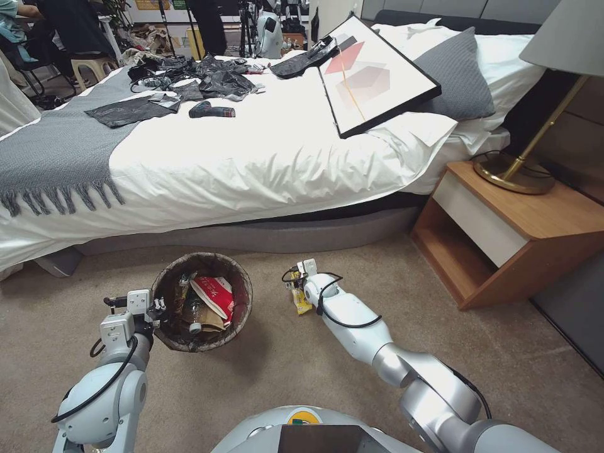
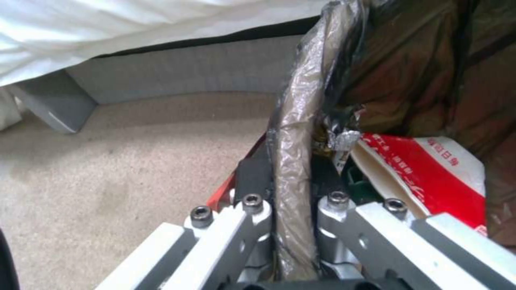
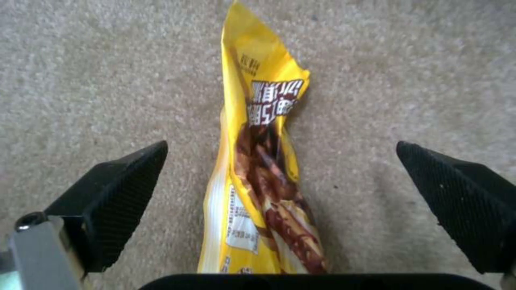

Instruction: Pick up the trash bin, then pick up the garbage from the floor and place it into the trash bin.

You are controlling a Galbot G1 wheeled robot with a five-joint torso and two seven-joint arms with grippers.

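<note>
Left gripper (image 2: 293, 225) clamps the trash bin (image 1: 201, 302) rim, bin already holding wrappers; right gripper (image 3: 282, 201), fingers spread wide, straddles a yellow snack wrapper (image 3: 263, 181) not yet collected.

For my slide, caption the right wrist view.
Open right gripper straddles a yellow snack wrapper lying on the carpet.
</note>
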